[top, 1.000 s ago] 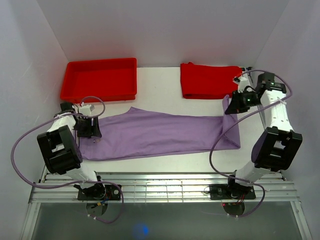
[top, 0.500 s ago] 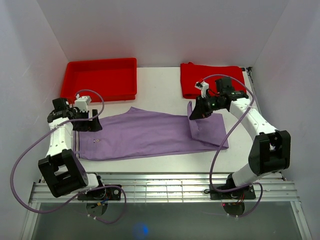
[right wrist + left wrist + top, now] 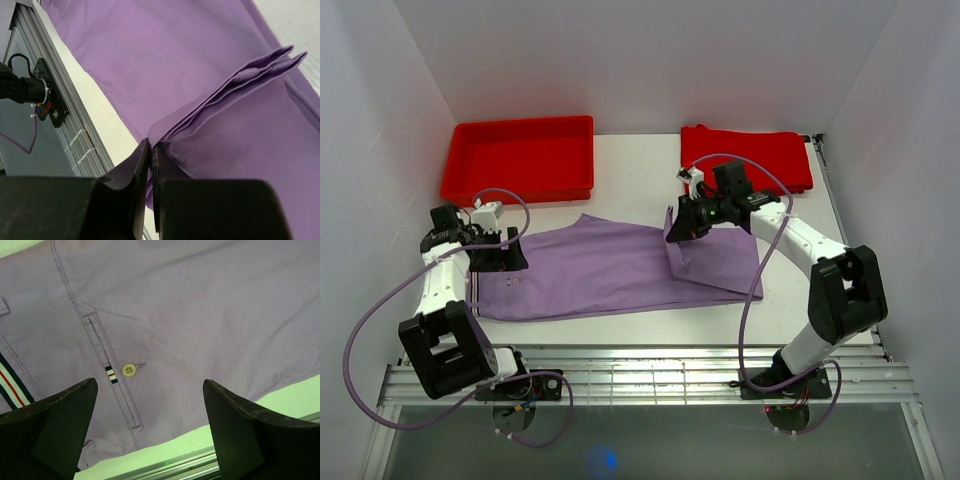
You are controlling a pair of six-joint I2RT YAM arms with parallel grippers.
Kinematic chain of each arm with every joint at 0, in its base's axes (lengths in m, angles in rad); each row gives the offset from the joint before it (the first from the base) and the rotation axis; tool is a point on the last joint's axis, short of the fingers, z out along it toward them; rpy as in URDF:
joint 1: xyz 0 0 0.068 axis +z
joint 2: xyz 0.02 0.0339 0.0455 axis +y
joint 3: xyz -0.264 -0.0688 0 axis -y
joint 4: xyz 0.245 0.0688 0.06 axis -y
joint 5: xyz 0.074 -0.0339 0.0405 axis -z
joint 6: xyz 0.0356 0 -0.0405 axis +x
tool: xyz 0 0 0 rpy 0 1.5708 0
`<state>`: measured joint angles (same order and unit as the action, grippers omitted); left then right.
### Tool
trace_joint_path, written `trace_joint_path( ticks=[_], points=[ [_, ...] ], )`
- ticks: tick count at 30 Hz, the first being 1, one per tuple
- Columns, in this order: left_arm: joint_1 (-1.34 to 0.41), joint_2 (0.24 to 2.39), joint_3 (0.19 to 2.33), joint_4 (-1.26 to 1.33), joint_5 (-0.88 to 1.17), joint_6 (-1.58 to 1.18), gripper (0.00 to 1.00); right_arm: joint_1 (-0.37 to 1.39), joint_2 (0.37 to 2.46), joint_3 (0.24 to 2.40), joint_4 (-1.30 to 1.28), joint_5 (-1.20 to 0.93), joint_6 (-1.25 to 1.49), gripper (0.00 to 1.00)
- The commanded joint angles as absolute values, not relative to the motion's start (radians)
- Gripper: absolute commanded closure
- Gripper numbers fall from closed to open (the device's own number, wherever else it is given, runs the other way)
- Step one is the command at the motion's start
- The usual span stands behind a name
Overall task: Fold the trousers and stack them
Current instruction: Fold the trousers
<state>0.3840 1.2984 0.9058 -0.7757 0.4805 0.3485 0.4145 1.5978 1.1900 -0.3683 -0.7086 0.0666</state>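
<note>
The lilac trousers (image 3: 610,265) lie flat across the table, waist at the left. My right gripper (image 3: 680,232) is shut on the leg ends and holds them lifted above the right half of the trousers, so the right part is doubled over (image 3: 720,262). The pinched layers show in the right wrist view (image 3: 220,100), with the gripper (image 3: 151,150) closed on the fabric edge. My left gripper (image 3: 510,253) is open and empty, just above the waist end. The left wrist view shows a back pocket with a button (image 3: 129,370) between the open fingers (image 3: 235,425).
A red plastic tray (image 3: 520,158) stands at the back left. A folded red garment (image 3: 745,160) lies at the back right. The metal rail of the table's near edge (image 3: 650,375) runs below the trousers.
My right gripper has carried the leg ends leftward over the trousers, from the right edge toward the middle, shortening the spread fabric. My left arm shifted slightly and stays over the waist.
</note>
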Motion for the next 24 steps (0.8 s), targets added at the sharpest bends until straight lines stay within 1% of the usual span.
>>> trace_joint_path(
  ticks=[1, 9, 24],
  points=[
    [0.383, 1.296, 0.910, -0.752, 0.486, 0.327, 0.02, 0.460, 1.634, 1.190, -0.261, -0.701, 0.130, 0.92],
    [0.383, 1.296, 0.905, -0.741, 0.486, 0.324, 0.02, 0.555, 1.690, 1.232, -0.236, -0.678, 0.158, 0.92],
    [0.383, 1.304, 0.885, -0.721, 0.488, 0.330, 0.02, 0.643, 1.782, 1.315, -0.196, -0.641, 0.212, 0.92]
  ],
)
